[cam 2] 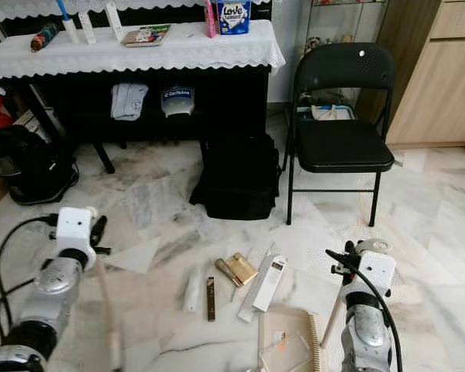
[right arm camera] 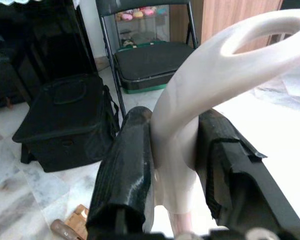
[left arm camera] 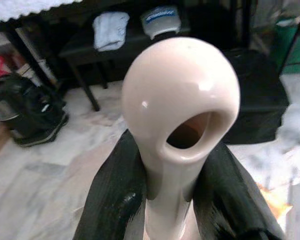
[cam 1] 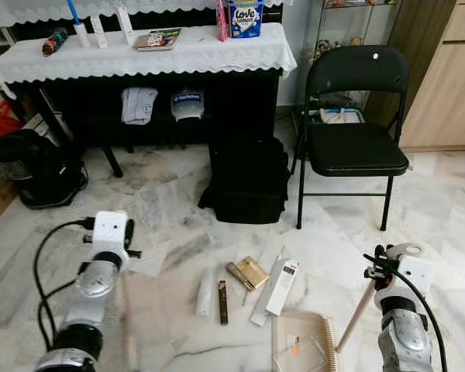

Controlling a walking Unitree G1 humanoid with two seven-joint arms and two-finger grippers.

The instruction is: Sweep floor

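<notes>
Your litter lies on the marble floor (cam 1: 442, 194) in a loose cluster between the two arms: a white tube (cam 1: 205, 294), a dark brown stick (cam 1: 223, 301), a gold packet (cam 1: 253, 272) with a small brown roll just beside it, and a long white box (cam 1: 277, 288). Just beyond their near side, toward you, sits the dustpan (cam 1: 301, 345), its comb edge on the right and its pale handle (cam 1: 356, 314) rising at a slant into the right gripper (right arm camera: 172, 172), whose fingers (right arm camera: 125, 170) are pinched on the handle just below its looped end. The left gripper (left arm camera: 172, 200) is likewise clamped on the broom handle (left arm camera: 182, 107), under its rounded, holed cap; the shaft (cam 1: 126, 318) runs down from it, blurred, and the brush head is out of sight below the frame. Both tools look in hand and nothing is in the pan but a small scrap, so I judge you are at the start of the sweeping stroke. The next move calls for bringing the brush round behind the litter on its far side and drawing it toward the pan's open mouth, while the right arm keeps the pan's lip flat on the floor. Mind the black bag (cam 1: 248, 182) and the folding chair (cam 1: 355, 132) farther back; keep the stroke short of them.
</notes>
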